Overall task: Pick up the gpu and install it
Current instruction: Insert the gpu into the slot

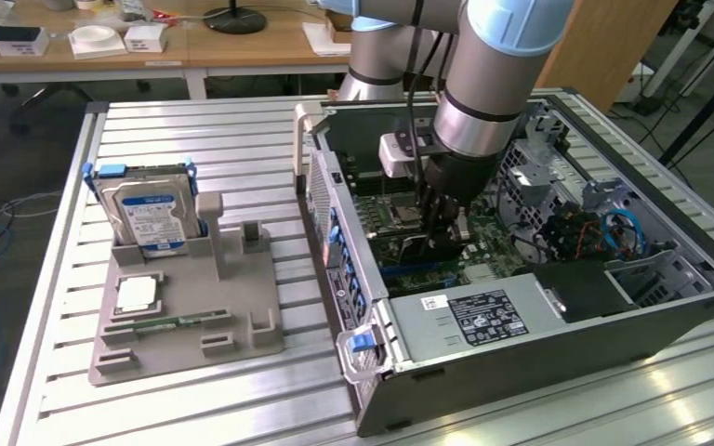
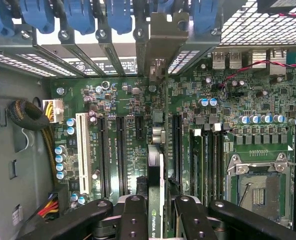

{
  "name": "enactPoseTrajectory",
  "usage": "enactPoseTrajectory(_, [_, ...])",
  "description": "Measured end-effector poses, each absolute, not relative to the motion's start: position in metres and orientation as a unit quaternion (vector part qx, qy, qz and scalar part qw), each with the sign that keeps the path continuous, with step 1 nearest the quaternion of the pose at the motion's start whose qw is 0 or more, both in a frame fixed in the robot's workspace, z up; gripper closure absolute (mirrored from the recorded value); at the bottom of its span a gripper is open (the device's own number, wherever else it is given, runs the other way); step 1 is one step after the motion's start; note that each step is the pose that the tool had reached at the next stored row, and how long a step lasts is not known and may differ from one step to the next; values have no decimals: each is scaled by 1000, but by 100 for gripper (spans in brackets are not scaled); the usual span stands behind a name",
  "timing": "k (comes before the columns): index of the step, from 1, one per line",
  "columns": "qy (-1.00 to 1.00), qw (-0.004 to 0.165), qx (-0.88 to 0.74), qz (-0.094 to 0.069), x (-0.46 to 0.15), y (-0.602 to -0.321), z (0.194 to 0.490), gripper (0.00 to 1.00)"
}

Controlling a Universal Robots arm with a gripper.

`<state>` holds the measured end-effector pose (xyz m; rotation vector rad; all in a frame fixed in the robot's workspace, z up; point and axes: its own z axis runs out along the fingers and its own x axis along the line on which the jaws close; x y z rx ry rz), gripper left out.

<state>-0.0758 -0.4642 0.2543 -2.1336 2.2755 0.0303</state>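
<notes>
1 gpu, a thin flat dark card with a silvery metal end bracket, stands edge-on between the fingers of your black gripper, which are closed on it. You have it inside the open black computer case, low over the green motherboard among the long black slots; whether it touches one you cannot tell.

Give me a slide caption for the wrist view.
Gripper holds the thin dark gpu card with silvery metal bracket edge-on at the green motherboard and its black slots.
</notes>
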Motion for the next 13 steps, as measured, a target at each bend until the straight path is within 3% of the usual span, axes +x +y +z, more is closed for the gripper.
enactPoseTrajectory(13, [729, 11, -684, 10, -76, -462, 254, 74])
